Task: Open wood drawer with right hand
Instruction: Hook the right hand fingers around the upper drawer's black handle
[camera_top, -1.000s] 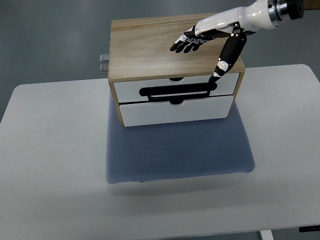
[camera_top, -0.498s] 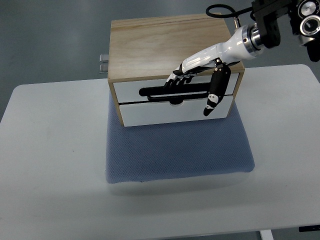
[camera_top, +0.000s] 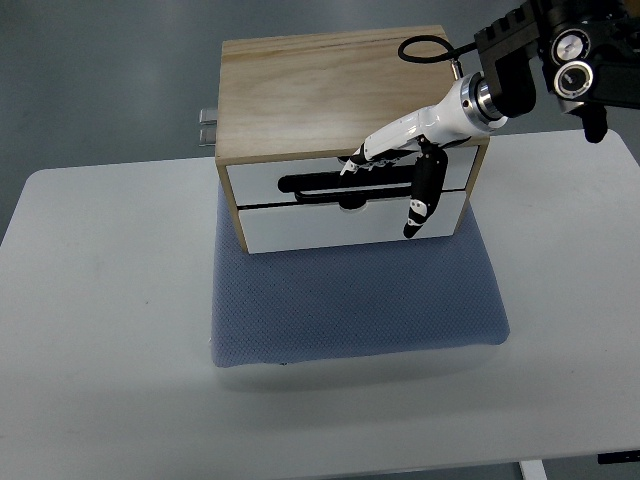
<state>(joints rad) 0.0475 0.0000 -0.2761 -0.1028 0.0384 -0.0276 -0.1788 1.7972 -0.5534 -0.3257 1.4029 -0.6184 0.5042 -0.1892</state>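
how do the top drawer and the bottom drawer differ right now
The top drawer carries a long black handle across its front; the bottom drawer shows only a small notch at its upper edge. The right hand has its fingers at the top drawer's handle, while only the thumb hangs in front of the bottom drawer. Both have white fronts and look closed.

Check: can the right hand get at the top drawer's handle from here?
Likely yes. The right hand is already at the top drawer's black handle, fingers over its right part, thumb hanging in front of the lower drawer. Nothing blocks it.
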